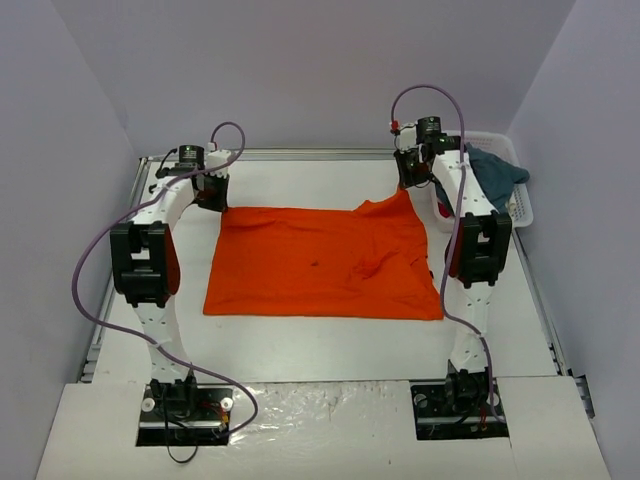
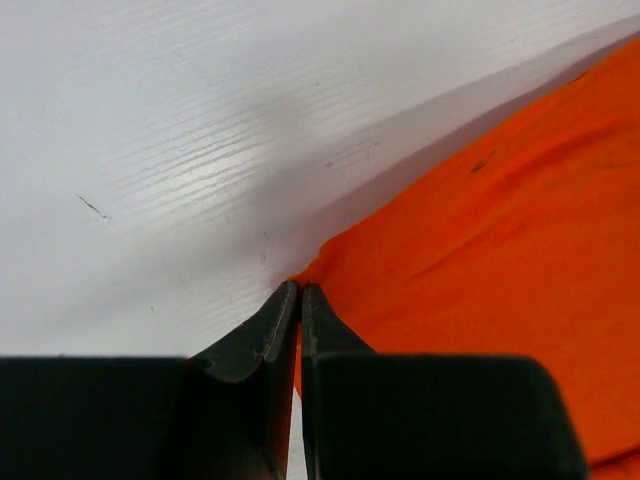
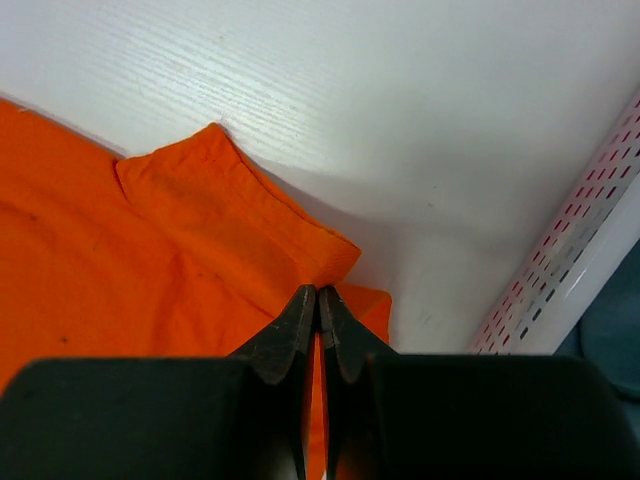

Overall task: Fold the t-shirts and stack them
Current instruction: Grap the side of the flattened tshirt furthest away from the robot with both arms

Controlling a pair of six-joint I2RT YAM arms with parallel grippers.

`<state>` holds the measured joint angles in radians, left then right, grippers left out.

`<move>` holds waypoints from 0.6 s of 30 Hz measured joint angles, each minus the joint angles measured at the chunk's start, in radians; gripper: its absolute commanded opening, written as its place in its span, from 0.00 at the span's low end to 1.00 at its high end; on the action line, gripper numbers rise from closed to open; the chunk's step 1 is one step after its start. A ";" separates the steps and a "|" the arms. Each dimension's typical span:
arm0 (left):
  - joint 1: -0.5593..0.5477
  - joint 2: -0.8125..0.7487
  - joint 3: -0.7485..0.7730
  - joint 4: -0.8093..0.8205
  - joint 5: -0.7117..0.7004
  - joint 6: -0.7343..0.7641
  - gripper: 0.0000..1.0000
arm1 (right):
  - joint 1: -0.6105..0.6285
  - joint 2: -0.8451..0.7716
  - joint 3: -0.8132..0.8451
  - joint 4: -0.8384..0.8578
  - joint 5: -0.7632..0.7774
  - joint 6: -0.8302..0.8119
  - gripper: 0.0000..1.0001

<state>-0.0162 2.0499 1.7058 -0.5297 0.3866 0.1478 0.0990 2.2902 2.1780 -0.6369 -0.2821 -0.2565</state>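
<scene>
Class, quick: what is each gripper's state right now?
Left gripper: closed, pinching a far corner of the orange t-shirt.
Right gripper: closed, pinching its other far corner.

Bare white table [image 1: 320, 345] lies open between the orange t-shirt [image 1: 320, 265] and the arm bases [image 1: 185, 405], and in a strip behind the shirt. At far right a white basket [image 1: 524, 208], teal-blue t-shirt [image 1: 497, 170] draped over it, stands between the right gripper [image 1: 408, 182] and the side wall [image 1: 585, 150], closing that corner
</scene>
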 measured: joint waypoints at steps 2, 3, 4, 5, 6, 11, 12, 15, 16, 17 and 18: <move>0.001 -0.018 -0.013 0.004 0.014 0.001 0.02 | 0.000 -0.025 -0.027 0.000 -0.005 -0.005 0.00; 0.002 -0.027 -0.021 0.005 0.021 0.002 0.02 | 0.000 -0.039 -0.040 -0.002 -0.008 -0.006 0.00; 0.003 -0.035 -0.031 0.005 0.027 0.003 0.02 | 0.000 -0.053 -0.052 -0.002 -0.009 -0.007 0.00; 0.003 -0.045 -0.042 0.005 0.033 0.006 0.02 | 0.000 -0.068 -0.067 -0.003 -0.011 -0.008 0.00; 0.003 -0.056 -0.056 0.005 0.038 0.009 0.02 | 0.000 -0.084 -0.080 -0.004 -0.013 -0.010 0.00; 0.013 -0.106 -0.114 0.004 0.071 0.025 0.02 | 0.000 -0.161 -0.146 -0.013 -0.019 -0.015 0.00; 0.021 -0.115 -0.123 0.004 0.079 0.028 0.02 | 0.000 -0.176 -0.159 -0.016 -0.022 -0.016 0.00; 0.048 -0.140 -0.147 0.004 0.096 0.035 0.02 | 0.001 -0.219 -0.204 -0.019 -0.023 -0.022 0.00; 0.059 -0.148 -0.154 0.004 0.104 0.037 0.02 | 0.001 -0.233 -0.221 -0.022 -0.023 -0.024 0.00; 0.068 -0.155 -0.162 0.005 0.111 0.041 0.02 | 0.001 -0.243 -0.234 -0.025 -0.023 -0.026 0.00; 0.077 -0.162 -0.170 0.003 0.117 0.046 0.02 | 0.001 -0.256 -0.249 -0.026 -0.023 -0.027 0.00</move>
<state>0.0605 1.8877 1.5360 -0.5262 0.5034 0.1940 0.0998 2.0346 1.9289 -0.6628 -0.3050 -0.2836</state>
